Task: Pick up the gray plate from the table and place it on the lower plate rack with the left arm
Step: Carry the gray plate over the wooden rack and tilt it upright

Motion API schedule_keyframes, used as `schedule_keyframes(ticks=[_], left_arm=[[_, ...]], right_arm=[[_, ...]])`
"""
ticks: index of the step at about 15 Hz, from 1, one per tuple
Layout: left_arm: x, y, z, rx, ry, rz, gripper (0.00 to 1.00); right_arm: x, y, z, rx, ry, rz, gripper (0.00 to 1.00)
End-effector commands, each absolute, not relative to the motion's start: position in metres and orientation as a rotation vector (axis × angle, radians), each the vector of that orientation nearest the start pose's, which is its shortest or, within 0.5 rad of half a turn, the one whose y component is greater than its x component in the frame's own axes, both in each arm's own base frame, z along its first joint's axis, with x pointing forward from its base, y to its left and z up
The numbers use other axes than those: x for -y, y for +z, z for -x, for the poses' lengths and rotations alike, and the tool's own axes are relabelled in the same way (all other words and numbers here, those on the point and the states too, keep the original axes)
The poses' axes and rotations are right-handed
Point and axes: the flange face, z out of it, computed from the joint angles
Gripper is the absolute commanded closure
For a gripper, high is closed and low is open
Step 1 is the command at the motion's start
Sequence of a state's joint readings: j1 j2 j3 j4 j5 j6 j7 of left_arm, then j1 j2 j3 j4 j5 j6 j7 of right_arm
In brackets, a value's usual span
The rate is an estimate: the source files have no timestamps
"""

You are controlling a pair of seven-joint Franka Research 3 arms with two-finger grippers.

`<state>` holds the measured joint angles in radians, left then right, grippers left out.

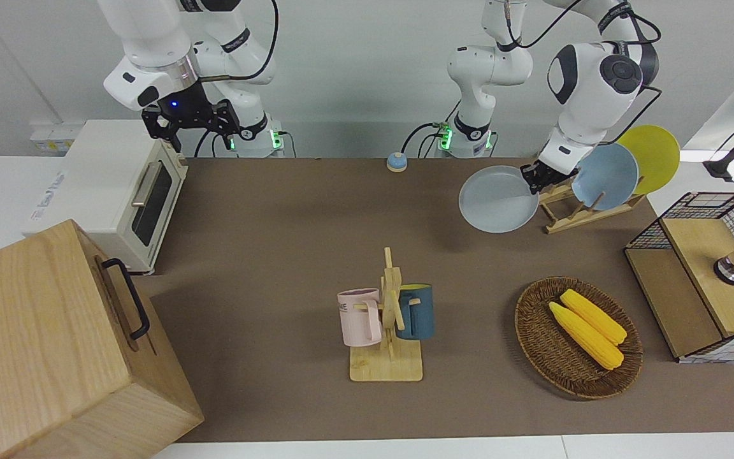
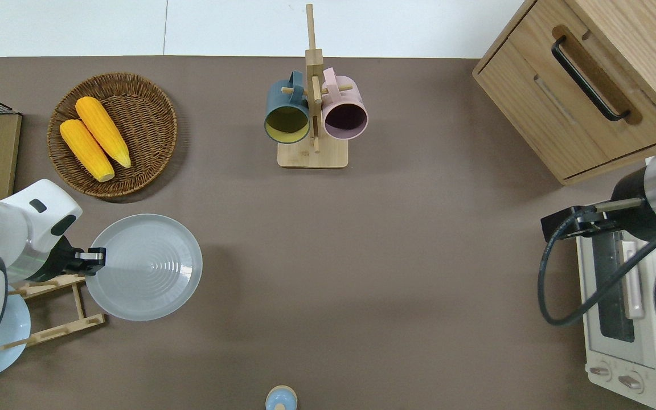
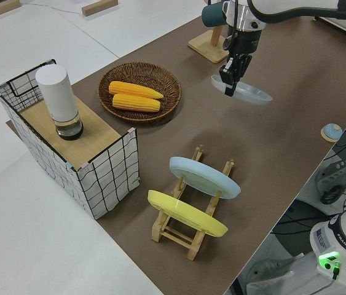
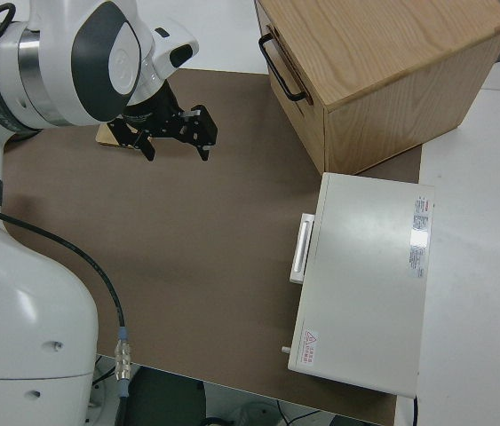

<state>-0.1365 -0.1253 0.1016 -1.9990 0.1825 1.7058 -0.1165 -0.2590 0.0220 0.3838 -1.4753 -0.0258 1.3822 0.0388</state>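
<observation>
Gray plate lifted, rim in left gripper jaws | lower plate rack slot apparently free | racking remains

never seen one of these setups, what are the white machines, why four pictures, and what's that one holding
The white machines are two robot arms bolted at one edge of a table, each ending in a black two-finger hand. The four pictures are one moment from four cameras: one facing the robots across the table, one looking straight down, and one at each end.

The left arm is working. Its hand is shut on the rim of the gray plate, which it holds in the air beside the lower plate rack, a small wooden rack already carrying a light blue plate and a yellow plate. The right arm is parked, its hand open.

Also on the brown table: a wicker basket with two corn cobs, a mug stand with two mugs, a wooden drawer box and a toaster oven.
</observation>
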Motion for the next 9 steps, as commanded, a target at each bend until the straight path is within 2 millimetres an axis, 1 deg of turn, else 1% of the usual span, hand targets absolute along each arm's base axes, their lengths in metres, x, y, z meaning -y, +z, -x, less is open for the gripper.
schedule_keyframes(ticks=[1, 2, 5, 9], left_arm=[[0.003, 0.517, -0.503, 0.005, 0.245, 2.72, 1.0], [0.004, 0.516, -0.503, -0.025, 0.253, 2.65, 1.0], [-0.007, 0.516, -0.504, -0.057, 0.272, 2.487, 1.0], [-0.018, 0.52, -0.502, -0.051, 0.293, 2.381, 1.0]], right_arm=[[-0.06, 0.645, -0.536, 0.108, 0.181, 3.169, 0.017], [-0.059, 0.646, -0.536, 0.105, 0.179, 3.169, 0.017], [-0.059, 0.646, -0.535, 0.105, 0.179, 3.169, 0.017], [-0.06, 0.646, -0.536, 0.108, 0.178, 3.169, 0.017]])
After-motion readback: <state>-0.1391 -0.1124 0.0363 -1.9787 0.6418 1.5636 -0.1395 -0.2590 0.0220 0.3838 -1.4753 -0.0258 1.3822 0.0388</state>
